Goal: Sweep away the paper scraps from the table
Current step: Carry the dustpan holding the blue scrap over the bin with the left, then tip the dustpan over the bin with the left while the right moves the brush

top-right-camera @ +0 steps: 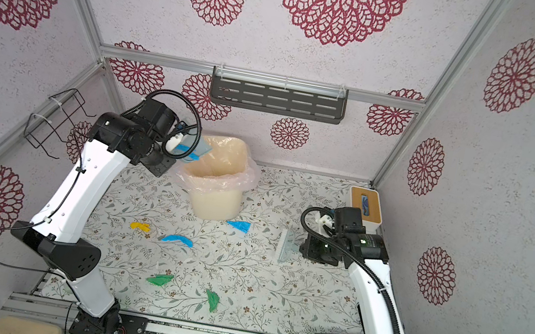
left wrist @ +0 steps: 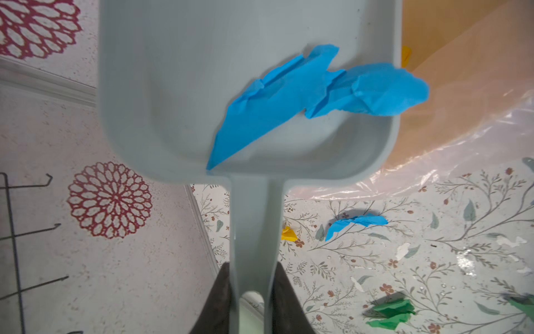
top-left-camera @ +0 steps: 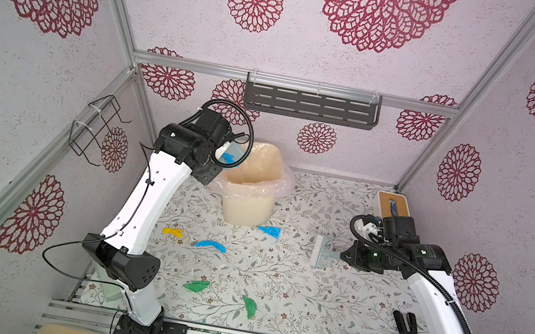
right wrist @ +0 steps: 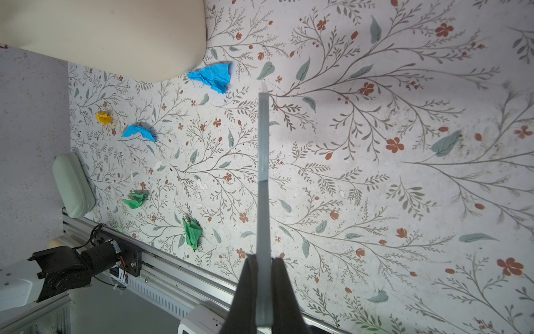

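My left gripper [left wrist: 251, 292] is shut on the handle of a pale blue dustpan [left wrist: 187, 86], held tilted over the rim of the cream bin [top-left-camera: 251, 206]. Two blue paper scraps [left wrist: 291, 98] lie in the pan, one hanging over its side edge. On the table [top-left-camera: 310, 294] lie more paper scraps: a blue one [top-left-camera: 269, 230] by the bin, another blue [top-left-camera: 210, 245], a yellow [top-left-camera: 172, 232] and two green [top-left-camera: 196, 286] [top-left-camera: 249, 306]. My right gripper [right wrist: 263, 270] is shut on the thin handle of a small brush [top-left-camera: 319, 253], low over the table's right side.
The bin has a clear plastic liner [top-left-camera: 278, 181]. A white box with a wooden top [top-left-camera: 393, 205] stands at the back right. A wire rack [top-left-camera: 94, 130] hangs on the left wall, a dark shelf [top-left-camera: 310, 103] on the back wall. A pale green case [right wrist: 73, 185] lies front left.
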Controlling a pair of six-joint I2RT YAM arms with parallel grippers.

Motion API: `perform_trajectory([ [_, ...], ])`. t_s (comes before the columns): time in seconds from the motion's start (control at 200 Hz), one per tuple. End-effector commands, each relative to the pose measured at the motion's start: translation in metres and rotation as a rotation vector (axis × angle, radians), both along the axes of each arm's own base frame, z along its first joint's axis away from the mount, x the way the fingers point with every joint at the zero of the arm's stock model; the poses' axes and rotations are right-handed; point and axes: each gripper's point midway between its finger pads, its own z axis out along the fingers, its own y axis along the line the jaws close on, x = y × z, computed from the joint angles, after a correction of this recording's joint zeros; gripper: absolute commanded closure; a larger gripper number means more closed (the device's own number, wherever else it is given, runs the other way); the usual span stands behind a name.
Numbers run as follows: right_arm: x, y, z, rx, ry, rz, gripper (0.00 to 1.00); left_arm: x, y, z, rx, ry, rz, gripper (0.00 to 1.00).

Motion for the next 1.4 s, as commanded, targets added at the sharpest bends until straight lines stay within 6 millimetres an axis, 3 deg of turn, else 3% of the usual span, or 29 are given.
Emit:
perform_trajectory([
  [0.0, -0.007, 0.0, 0.004, 0.008, -0.007, 0.013, 1.0, 0.009, -0.002, -0.003, 0.127, 0.006, -0.038, 1.0],
  [0.155, -0.009, -0.001, 0.004, 0.004, -0.001, 0.019, 1.0, 0.017, -0.005, -0.007, 0.224, 0.004, -0.052, 1.0],
  [0.345, -0.008, 0.002, -0.001, 0.018, 0.012, 0.026, 1.0, 0.023, -0.007, 0.008, 0.356, -0.055, -0.1, 1.0],
  [0.56, -0.006, 0.003, 0.0, 0.025, 0.004, 0.032, 1.0, 0.027, -0.001, 0.011, 0.529, -0.061, -0.144, 1.0],
  [0.871, -0.009, 0.004, -0.006, 0.028, 0.015, 0.041, 1.0, 0.039, -0.006, 0.052, 0.695, -0.173, -0.227, 1.0],
  [1.021, -0.009, 0.004, -0.003, 0.03, 0.005, 0.041, 1.0, 0.043, -0.006, 0.059, 0.798, -0.187, -0.258, 1.0],
  [1.391, -0.01, 0.003, -0.003, 0.025, 0.003, 0.044, 1.0, 0.038, -0.001, 0.064, 0.835, -0.196, -0.265, 1.0],
])
